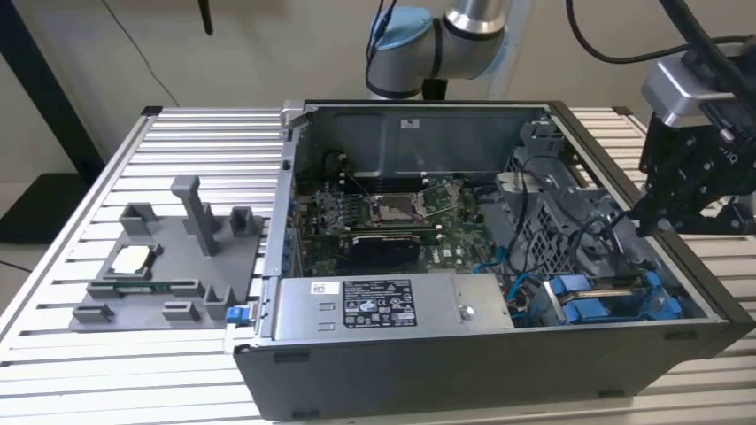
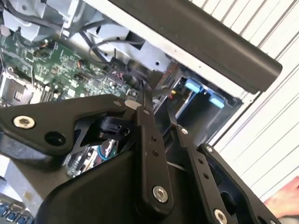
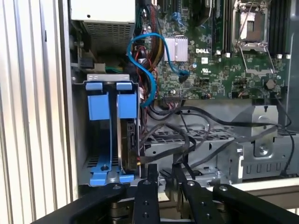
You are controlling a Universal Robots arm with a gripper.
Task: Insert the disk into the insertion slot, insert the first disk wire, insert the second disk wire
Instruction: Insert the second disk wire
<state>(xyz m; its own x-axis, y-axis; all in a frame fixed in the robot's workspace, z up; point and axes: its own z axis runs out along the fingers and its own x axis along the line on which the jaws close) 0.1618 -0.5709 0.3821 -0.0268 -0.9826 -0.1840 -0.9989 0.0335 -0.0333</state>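
The insertion slot (image 3: pixel 110 135) is a grey bay with blue rails and tabs at the case's near corner, on the exterior view's right (image 1: pixel 605 299). In the first wrist view the disk (image 3: pixel 132 140) stands edge-on inside it, its dark connector side facing the grey cage. Black wires (image 3: pixel 187 140) run loose over that cage, and one passes close in front of my gripper (image 3: pixel 164 172). A blue wire (image 3: pixel 148 60) loops from the board down toward the slot. My gripper (image 1: pixel 657 221) hangs over the case's side wall, just above the slot, and points into the case (image 2: pixel 161 123).
The open computer case (image 1: pixel 497 372) lies on a slatted table. A grey power-supply box (image 1: pixel 384 305) sits beside the slot, with the motherboard (image 1: pixel 390 217) behind it. A grey fixture tray (image 1: pixel 165 266) rests on the exterior view's left.
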